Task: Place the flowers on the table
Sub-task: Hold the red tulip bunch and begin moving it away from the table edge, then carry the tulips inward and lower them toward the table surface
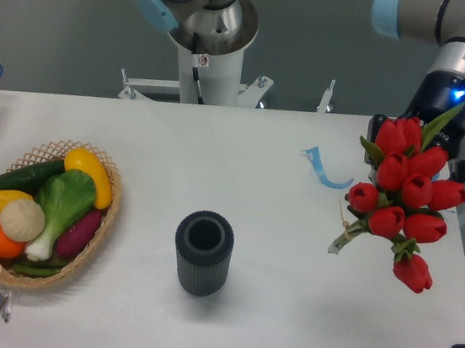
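The flowers (403, 193), a bunch of red tulips, hang at the right side of the table (240, 183), held up in the air below the arm's wrist, with the blooms spread toward the camera and the pale stem ends pointing down and left toward the tabletop. The gripper (420, 133) sits behind the blooms and is almost wholly hidden by them, so I cannot tell how its jaws stand; judging by how the bunch hangs under the wrist, it is probably clamped somewhere on the stems, but the contact itself is not visible. The dark vase (202, 252) stands upright and empty near the middle of the table, well apart from the bunch, so the flowers are clearly out of it. Whether the stem tips already touch the white surface is hard to say. By my reckoning the task is well past halfway: the bunch is out of the vase and over an open stretch of table. What is left is to lower it until it lies on the surface, let go, and draw the arm away
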